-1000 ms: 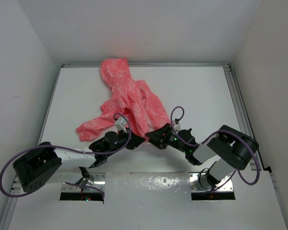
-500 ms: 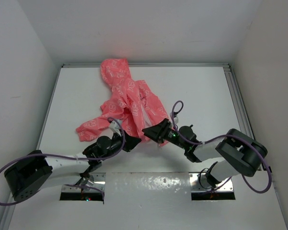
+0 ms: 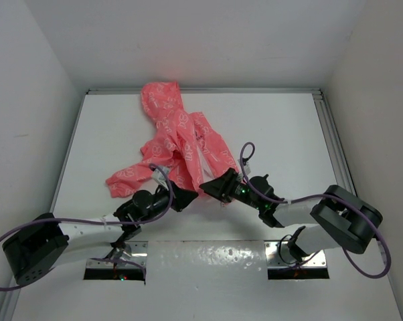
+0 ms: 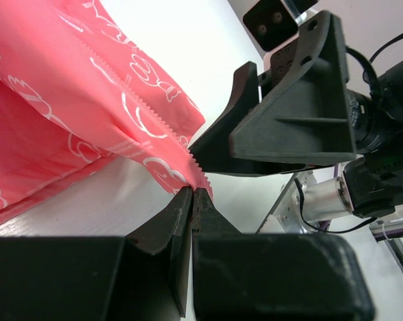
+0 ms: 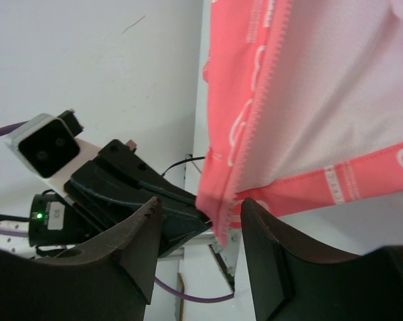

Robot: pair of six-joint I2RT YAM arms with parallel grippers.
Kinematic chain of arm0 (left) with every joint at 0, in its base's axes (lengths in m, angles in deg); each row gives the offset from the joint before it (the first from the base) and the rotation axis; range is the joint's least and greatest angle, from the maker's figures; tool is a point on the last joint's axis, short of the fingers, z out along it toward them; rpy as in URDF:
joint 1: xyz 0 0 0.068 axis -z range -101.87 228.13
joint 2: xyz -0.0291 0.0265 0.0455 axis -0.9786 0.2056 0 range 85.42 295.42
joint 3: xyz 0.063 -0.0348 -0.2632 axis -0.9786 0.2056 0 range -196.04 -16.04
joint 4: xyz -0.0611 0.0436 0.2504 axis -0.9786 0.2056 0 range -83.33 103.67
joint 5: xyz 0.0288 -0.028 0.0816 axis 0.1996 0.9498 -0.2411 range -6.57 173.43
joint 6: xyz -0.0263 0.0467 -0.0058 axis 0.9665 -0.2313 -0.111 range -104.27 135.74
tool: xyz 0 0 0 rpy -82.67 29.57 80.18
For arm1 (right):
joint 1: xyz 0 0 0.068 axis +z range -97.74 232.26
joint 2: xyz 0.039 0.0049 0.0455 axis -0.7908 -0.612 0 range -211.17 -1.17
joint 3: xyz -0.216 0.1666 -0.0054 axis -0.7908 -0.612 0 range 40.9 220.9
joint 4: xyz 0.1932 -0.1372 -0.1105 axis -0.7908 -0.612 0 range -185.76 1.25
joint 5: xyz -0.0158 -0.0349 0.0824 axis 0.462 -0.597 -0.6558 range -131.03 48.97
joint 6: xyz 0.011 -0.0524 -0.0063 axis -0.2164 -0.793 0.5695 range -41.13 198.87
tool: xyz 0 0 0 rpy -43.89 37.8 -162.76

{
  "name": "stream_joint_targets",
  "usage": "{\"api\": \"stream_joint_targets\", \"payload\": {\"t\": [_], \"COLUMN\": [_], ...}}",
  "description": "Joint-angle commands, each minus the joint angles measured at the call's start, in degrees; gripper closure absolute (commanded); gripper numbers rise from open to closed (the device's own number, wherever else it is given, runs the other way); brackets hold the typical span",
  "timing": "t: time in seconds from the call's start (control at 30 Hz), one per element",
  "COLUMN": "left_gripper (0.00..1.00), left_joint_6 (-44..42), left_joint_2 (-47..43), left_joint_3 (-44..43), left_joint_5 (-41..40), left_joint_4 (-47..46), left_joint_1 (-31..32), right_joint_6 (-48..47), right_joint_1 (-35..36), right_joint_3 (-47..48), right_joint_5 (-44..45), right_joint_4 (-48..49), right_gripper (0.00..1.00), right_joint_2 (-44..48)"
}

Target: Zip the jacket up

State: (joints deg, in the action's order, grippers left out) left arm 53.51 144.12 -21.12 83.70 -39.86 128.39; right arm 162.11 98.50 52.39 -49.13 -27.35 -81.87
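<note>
The coral-pink jacket (image 3: 178, 137) lies crumpled on the white table, hood toward the back wall, one sleeve out to the left. My left gripper (image 3: 191, 196) is shut on the jacket's bottom hem corner by the zipper teeth; the left wrist view shows the pink fabric (image 4: 121, 100) pinched at the closed tips (image 4: 192, 192). My right gripper (image 3: 207, 184) is open right beside it, its fingers (image 5: 138, 231) either side of the hanging zipper edge (image 5: 245, 154) without touching it. The zipper slider does not show.
The table's near edge has a shiny metal strip (image 3: 208, 257) between the two arm bases. White walls close in the table on three sides. A rail (image 3: 335, 147) runs along the table's right edge. Purple cables loop off both arms.
The right gripper moved up slightly and stays just beside the left gripper's tips. The left gripper shifted slightly and stays shut on the hem.
</note>
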Motion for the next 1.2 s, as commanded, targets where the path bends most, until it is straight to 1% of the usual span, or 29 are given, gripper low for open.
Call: {"api": "stream_joint_targets", "payload": {"t": [0.0, 0.13, 0.17, 0.23, 0.27, 0.33, 0.37, 0.4, 0.57, 0.67, 0.77, 0.83, 0.97, 1.0, 1.03, 1.1, 1.13, 1.17], "left_gripper": [1.00, 1.00, 1.00, 1.00, 1.00, 1.00, 1.00, 1.00, 1.00, 1.00, 1.00, 1.00, 1.00, 1.00, 1.00, 1.00, 1.00, 1.00], "left_joint_6": [-0.7, -0.1, -0.2, -0.3, -0.1, 0.6, 0.4, 0.0, -0.1, -0.3, 0.5, 0.1, 0.8, 0.6, 0.4, 0.7, 1.3, 1.4], "left_joint_2": [-1.6, -2.4, -1.7, -1.0, -0.6, -0.3, -0.2, -0.2, -1.2, -1.2, -1.2, -1.2, -1.1, -1.0, -1.0, -1.0, -0.9, -0.9], "left_joint_3": [-0.9, 0.2, 0.0, -0.2, 0.1, 0.8, 0.6, 0.2, 0.2, -0.9, 0.2, -0.8, 0.0, -0.5, -0.8, -0.5, -0.1, -0.1], "left_joint_5": [1.0, 0.9, 1.9, 2.7, 3.2, 3.5, 3.8, 4.1, 4.4, 4.6, 3.9, 4.1, 3.6, 3.7, 3.9, 4.1, 4.2, 4.2], "left_joint_4": [-2.4, -3.7, -3.5, -3.7, -5.1, -6.4, -5.8, -5.2, -4.5, -2.9, -4.4, -3.1, -4.7, -4.4, -3.4, -3.8, -4.9, -5.0], "left_joint_1": [-0.3, -0.3, -0.3, -0.3, -0.3, -0.3, -0.3, -0.3, -0.3, -0.3, -0.3, -0.3, -0.3, -0.3, -0.3, -0.3, -0.3, -0.3], "right_joint_6": [-2.5, -2.8, -2.8, -3.1, -3.3, -3.3, -3.3, -3.3, -2.0, -1.5, -1.2, -1.1, -0.8, -0.5, -0.4, -0.5, -0.4, 0.1], "right_joint_1": [0.3, 0.6, 0.6, 0.5, 0.8, 0.9, 1.0, 1.0, 1.0, 1.0, 1.0, 1.0, 1.0, 1.0, 1.1, 1.1, 1.1, 1.1], "right_joint_3": [1.0, 0.6, 1.0, 2.0, 3.1, 4.1, 4.3, 4.7, 5.2, 5.6, 5.6, 5.5, 5.0, 4.9, 4.9, 5.3, 5.1, 5.0], "right_joint_5": [2.6, 2.9, 2.7, 1.4, 1.0, 0.4, 0.3, 0.3, -0.5, -1.0, -1.7, -1.7, -2.1, -2.1, -2.2, -2.5, -2.6, -2.5], "right_joint_4": [-2.0, -1.6, -1.2, -1.2, -0.9, -0.2, -0.3, -0.7, 1.4, 1.3, 1.3, 0.9, 1.1, 1.4, 1.7, 1.4, 1.9, 2.4], "right_gripper": [0.50, 0.50, 0.50, 0.57, 0.63, 0.67, 0.73, 0.75, 0.72, 0.78, 0.73, 0.73, 0.73, 0.77, 0.86, 0.91, 0.97, 0.99], "right_joint_2": [1.9, 1.7, 1.5, 1.3, 0.6, 0.0, -0.1, -0.2, -2.0, -2.7, -2.8, -2.7, -2.5, -2.4, -2.4, -2.5, -2.4, -2.4]}}
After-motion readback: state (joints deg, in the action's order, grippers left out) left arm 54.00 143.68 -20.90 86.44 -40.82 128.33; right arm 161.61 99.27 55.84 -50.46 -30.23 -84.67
